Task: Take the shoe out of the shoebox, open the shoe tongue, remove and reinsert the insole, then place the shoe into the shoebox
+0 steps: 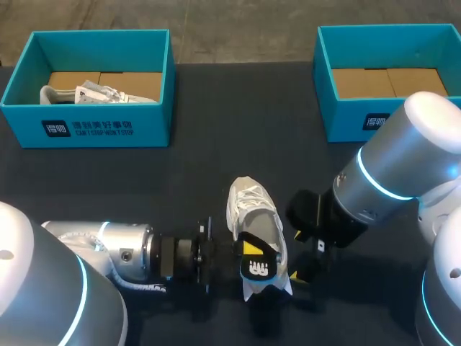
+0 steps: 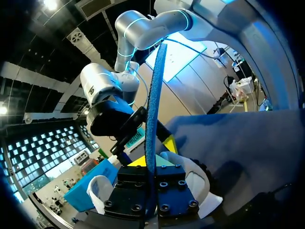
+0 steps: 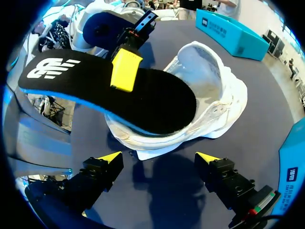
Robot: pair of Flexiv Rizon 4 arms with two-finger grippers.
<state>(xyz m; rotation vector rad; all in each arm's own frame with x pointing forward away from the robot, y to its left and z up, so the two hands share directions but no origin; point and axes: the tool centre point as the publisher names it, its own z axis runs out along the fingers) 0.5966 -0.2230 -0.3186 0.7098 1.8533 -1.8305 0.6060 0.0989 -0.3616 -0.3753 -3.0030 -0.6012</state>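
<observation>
**Head view.** The left claw [image 1: 251, 249] comes in on the left arm [image 1: 108, 249]. Only one yellow tip shows, on top of the black insole [image 1: 261, 268]. The finger under the insole is hidden. The insole's heel end lies over the back of the white shoe [image 1: 252, 209], and its front end is in view over the shoe's opening. The right claw [image 1: 299, 254] is just beside the shoe's heel, on the side away from the left claw. It is spread wide and holds nothing, and the right arm [image 1: 389, 187] leaves most of it in view. Two teal boxes sit well apart from both claws.
- The left box [image 1: 151, 126] holds a second white shoe [image 1: 90, 94], half hidden behind the front wall.
- The right box [image 1: 346, 119] has one corner cut off by the right arm.
- Both box fronts carry white print and the insole has a white logo; none of it is read off.

**Left wrist view.** The insole shows edge-on as a thin blue strip [image 2: 155, 105] rising from between the fingers, which clamp it from both sides. The shoe [image 2: 195, 179] lies just past the claw, mostly hidden by the claw's body.

**Right wrist view.** The right claw [image 3: 159, 160] has its fingers far apart with nothing between them. The shoe [image 3: 219, 90] lies on the table straight ahead of it. The insole [image 3: 143, 100] slants over the shoe with its heel end raised. The left claw's yellow fingertip [image 3: 125, 70] presses on the insole's top face, and its partner underneath is not visible. A white flap [image 3: 157, 152] pokes out under the shoe's heel; I cannot tell what it is.
</observation>
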